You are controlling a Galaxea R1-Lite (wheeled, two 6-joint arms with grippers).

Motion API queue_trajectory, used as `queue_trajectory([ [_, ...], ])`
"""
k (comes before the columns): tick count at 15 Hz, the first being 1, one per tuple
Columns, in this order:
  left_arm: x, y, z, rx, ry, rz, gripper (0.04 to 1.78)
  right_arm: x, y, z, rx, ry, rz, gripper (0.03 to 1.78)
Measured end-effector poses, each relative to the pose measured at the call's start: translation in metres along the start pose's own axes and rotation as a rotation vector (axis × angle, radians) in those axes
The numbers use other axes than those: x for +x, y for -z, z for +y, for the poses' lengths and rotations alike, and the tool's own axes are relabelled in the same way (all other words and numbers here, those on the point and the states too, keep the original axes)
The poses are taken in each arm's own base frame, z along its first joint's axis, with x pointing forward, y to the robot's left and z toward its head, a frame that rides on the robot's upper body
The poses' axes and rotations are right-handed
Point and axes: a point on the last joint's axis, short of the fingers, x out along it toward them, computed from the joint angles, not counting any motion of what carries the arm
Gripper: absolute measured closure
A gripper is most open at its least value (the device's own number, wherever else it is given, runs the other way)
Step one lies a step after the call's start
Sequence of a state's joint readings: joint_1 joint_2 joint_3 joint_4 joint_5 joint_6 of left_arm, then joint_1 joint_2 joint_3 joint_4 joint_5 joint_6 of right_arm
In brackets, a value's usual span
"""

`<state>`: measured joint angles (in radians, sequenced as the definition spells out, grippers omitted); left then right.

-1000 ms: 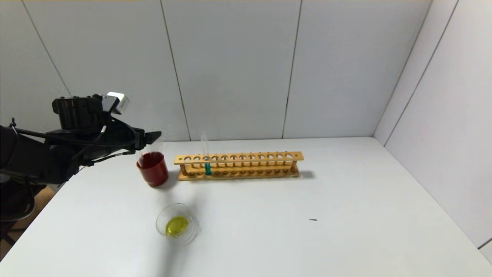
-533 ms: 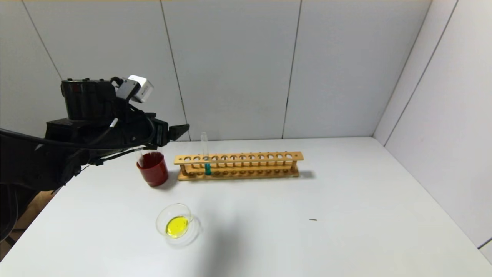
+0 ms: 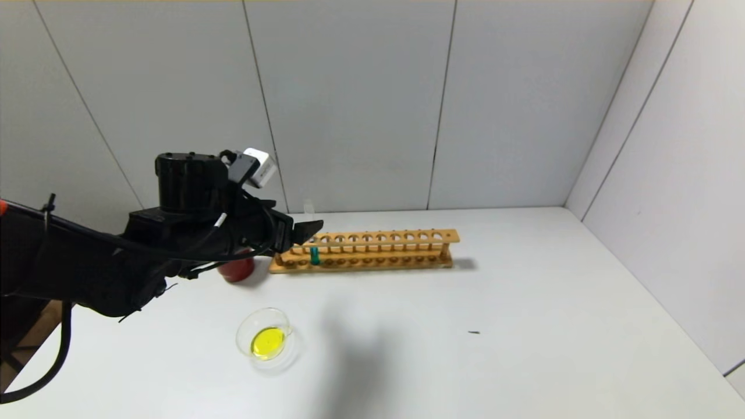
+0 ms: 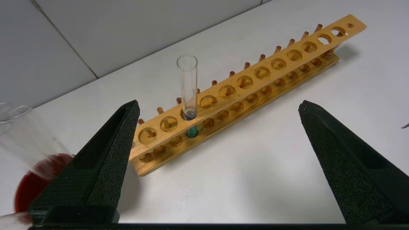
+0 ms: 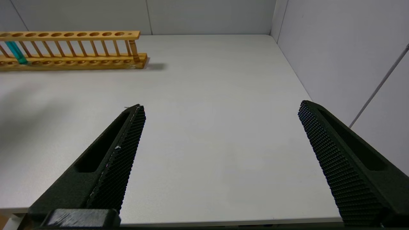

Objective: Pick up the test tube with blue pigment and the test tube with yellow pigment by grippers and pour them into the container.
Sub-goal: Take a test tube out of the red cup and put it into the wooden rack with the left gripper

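Note:
The test tube with blue pigment stands upright in a hole near the left end of the wooden rack. In the left wrist view the tube rises just beyond my open, empty left gripper. In the head view that gripper hovers at the rack's left end, close to the tube. The container, a low clear dish, holds yellow liquid and sits on the near left of the table. No tube with yellow liquid shows. My right gripper is open and empty, well above the table's near right edge.
A dark red cup left of the rack is mostly hidden by my left arm; in the left wrist view the cup holds colourless clear tubes. The rack also shows in the right wrist view. Grey walls close the back and right.
My left arm has swung right, from above the red cup to the rack's left end, and now covers the cup. The dish and rack have not moved.

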<state>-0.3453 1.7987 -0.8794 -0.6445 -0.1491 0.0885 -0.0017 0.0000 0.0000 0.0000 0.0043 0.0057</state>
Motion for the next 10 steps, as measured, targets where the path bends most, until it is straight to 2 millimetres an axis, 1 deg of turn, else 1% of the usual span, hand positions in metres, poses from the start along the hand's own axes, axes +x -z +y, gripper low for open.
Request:
queue_trajectory([
  [4,0.029,0.017,0.002,-0.009,-0.039,-0.007,0.07,0.000,0.000,0.000,0.000,0.000,0.000,0.06],
  [6,0.045,0.024,0.005,-0.011,-0.077,0.003,0.07,0.000,0.000,0.000,0.000,0.000,0.000,0.06],
  [10,0.074,0.035,0.008,-0.015,-0.086,0.029,0.07,0.000,0.000,0.000,0.000,0.000,0.000,0.06],
])
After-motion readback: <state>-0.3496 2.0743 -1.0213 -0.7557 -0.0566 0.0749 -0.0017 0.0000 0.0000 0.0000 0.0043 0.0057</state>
